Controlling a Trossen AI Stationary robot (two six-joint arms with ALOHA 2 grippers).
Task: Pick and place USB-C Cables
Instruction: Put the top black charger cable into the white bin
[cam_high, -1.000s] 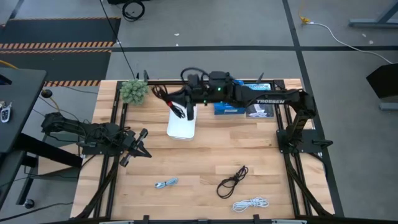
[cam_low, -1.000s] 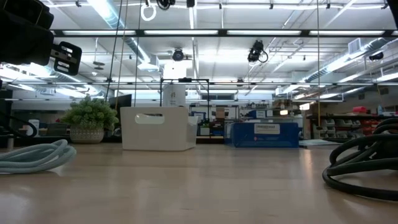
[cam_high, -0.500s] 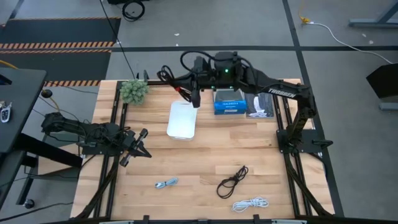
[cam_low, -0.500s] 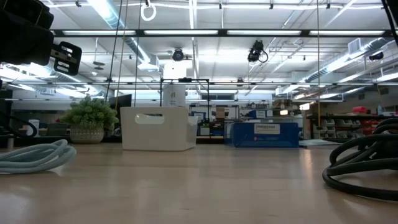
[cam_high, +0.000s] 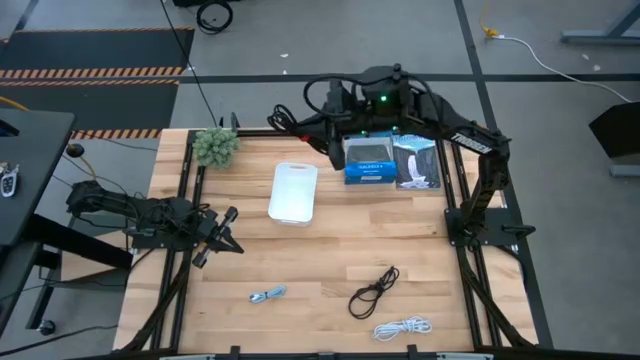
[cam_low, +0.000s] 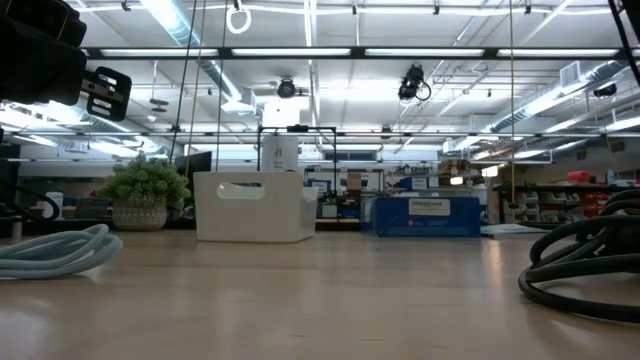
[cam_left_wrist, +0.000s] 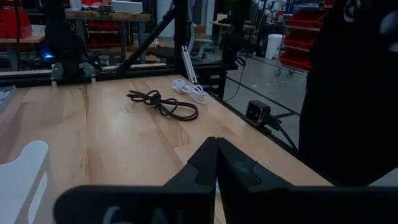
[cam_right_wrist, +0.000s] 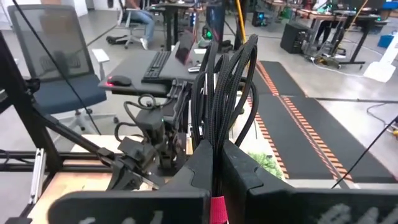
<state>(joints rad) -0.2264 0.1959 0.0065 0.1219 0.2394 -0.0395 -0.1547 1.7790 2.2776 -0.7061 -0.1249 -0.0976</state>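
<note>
The right gripper hangs over the far edge of the table, between the white bin and the blue box, and its fingers are pinched tight on the black cable with red ends — in the right wrist view the looped black strands stand up out of the closed fingers and a red band shows just at their base. The bin stands on the table just to the left of that gripper, with a small green plant further along the far edge at the corner. The left gripper waits low over the left side of the table, well apart from the bin; in the left wrist view its two dark fingers meet at the tips, holding nothing. Three more cables lie on the near half of the table: the pale blue cable toward the left, the black cable right of the middle, and the white cable just in front of it at the near edge. The left wrist view shows the black cable and the white one lying near each other but apart — the low view shows the pale blue bundle at one side and thick black loops at the other, with the bin in the distance between them.
</note>
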